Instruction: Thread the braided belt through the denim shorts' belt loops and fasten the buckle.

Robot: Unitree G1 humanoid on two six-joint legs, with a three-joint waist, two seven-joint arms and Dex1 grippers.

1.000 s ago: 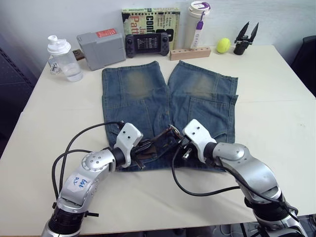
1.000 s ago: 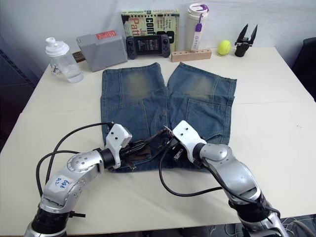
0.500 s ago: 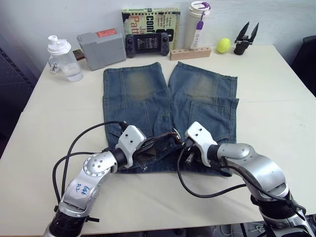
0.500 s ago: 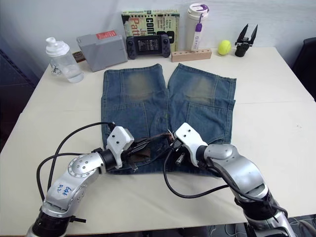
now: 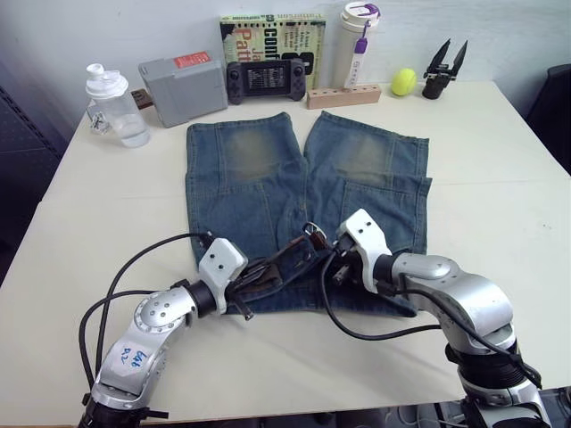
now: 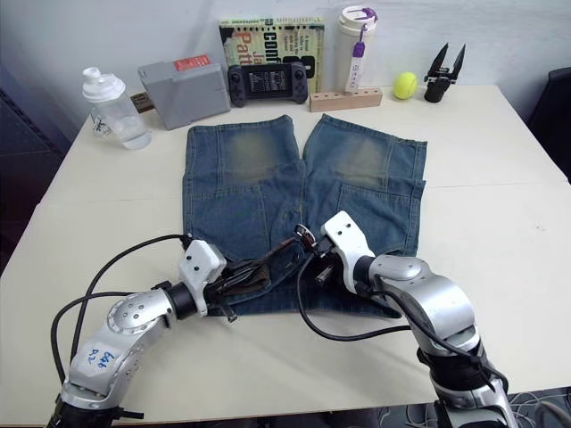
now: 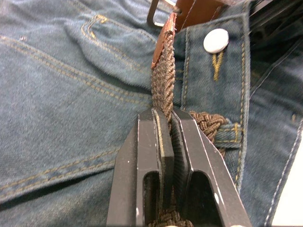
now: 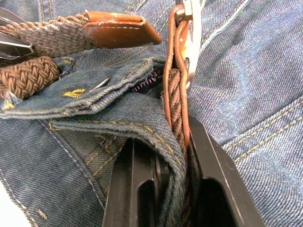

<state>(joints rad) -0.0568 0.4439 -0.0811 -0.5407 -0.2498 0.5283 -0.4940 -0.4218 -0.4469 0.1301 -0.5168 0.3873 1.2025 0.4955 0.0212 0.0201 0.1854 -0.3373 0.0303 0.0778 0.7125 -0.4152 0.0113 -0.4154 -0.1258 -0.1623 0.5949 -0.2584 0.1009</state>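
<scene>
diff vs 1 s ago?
The left end effector has drawn back toward the robot, pinching the belt. The right end effector edged up the shorts with the buckle end. Both grips held; the shorts and back-row items stayed put.

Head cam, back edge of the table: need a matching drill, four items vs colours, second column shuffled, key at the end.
Items
1. ball
2. handheld game console
3. box
4. wooden block

Colours
A. grey, with a red label
B. pale tan
C. black
D. yellow-green

Pairs: 1-D, 2-C, 3-A, 4-B
</scene>
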